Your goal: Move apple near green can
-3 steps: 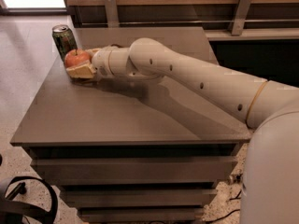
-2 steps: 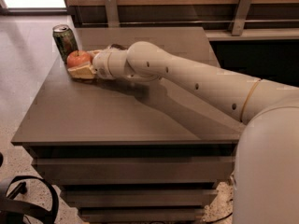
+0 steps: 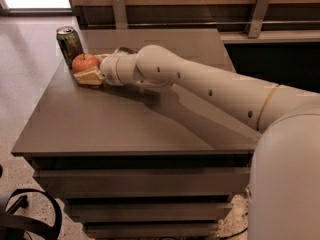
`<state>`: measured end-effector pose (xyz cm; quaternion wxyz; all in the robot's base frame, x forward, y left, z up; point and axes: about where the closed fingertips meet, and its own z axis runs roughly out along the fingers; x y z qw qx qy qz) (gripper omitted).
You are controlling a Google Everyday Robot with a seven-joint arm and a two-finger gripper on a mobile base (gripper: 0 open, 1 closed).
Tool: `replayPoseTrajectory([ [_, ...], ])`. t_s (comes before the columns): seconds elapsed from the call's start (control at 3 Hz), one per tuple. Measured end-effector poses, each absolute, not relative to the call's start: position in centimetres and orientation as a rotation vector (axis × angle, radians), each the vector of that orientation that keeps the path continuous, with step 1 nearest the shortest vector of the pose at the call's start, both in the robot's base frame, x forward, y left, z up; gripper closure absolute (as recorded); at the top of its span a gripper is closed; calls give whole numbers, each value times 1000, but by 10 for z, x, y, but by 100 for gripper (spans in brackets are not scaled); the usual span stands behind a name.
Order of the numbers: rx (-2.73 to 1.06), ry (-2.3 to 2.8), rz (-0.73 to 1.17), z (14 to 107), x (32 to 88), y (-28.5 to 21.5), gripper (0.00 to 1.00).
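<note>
While our arm (image 3: pixel 200 81) reaches across the grey surface (image 3: pixel 125 129) to its far left corner, our hand (image 3: pixel 88 67) opens its tan fingers by the red-orange apple (image 3: pixel 84 62), just right of the upright green can (image 3: pixel 69 45).

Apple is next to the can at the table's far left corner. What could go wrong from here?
1. The apple, next to the opening gripper, sits close beside the can. A nudge toward the can could topple it.
2. Both are near the table's left edge, so a knocked can might fall off.
3. As the jaws open, the round apple may roll away.
</note>
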<state>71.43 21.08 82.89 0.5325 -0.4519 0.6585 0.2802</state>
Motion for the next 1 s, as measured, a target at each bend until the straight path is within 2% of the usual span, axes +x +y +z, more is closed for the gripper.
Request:
replayPoseTrajectory([
  [0.67, -1083, 1569, 674, 828, 712, 215, 12],
  [1.0, -1085, 1568, 677, 828, 712, 217, 0],
])
